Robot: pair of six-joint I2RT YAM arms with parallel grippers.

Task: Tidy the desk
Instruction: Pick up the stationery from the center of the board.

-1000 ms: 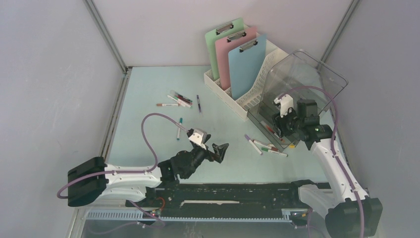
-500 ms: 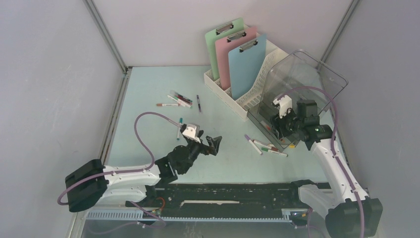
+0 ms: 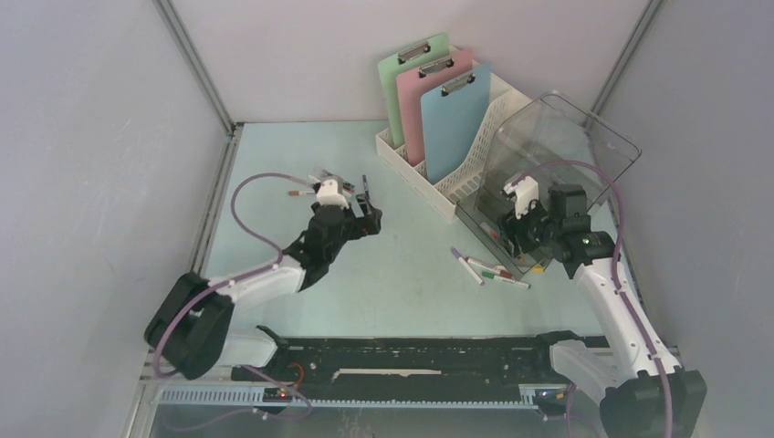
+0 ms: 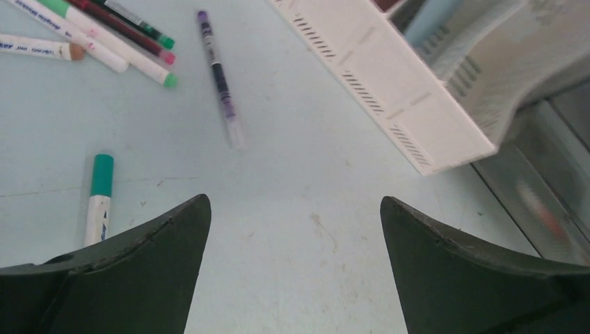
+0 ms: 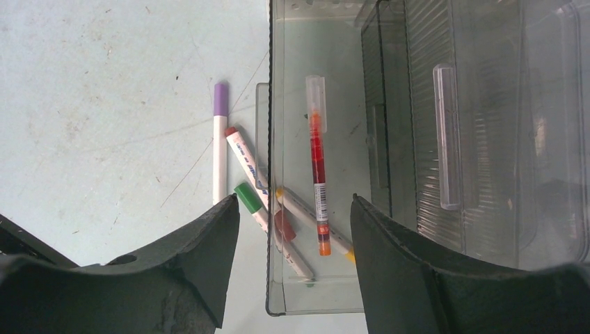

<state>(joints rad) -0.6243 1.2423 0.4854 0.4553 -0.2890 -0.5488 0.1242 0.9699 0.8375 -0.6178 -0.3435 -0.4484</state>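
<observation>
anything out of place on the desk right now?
Yes. Loose markers lie scattered on the desk at far left. A second bunch lies beside the clear bin rather than in it. One red pen is inside.

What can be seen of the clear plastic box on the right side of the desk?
The clear plastic box is see-through and faintly grey, with rounded corners and ribbed walls. It sits on the desk at the right, close beside the white file rack; contact is unclear. A red pen lies inside. The right gripper hangs open over its near end, gripping nothing.
</observation>
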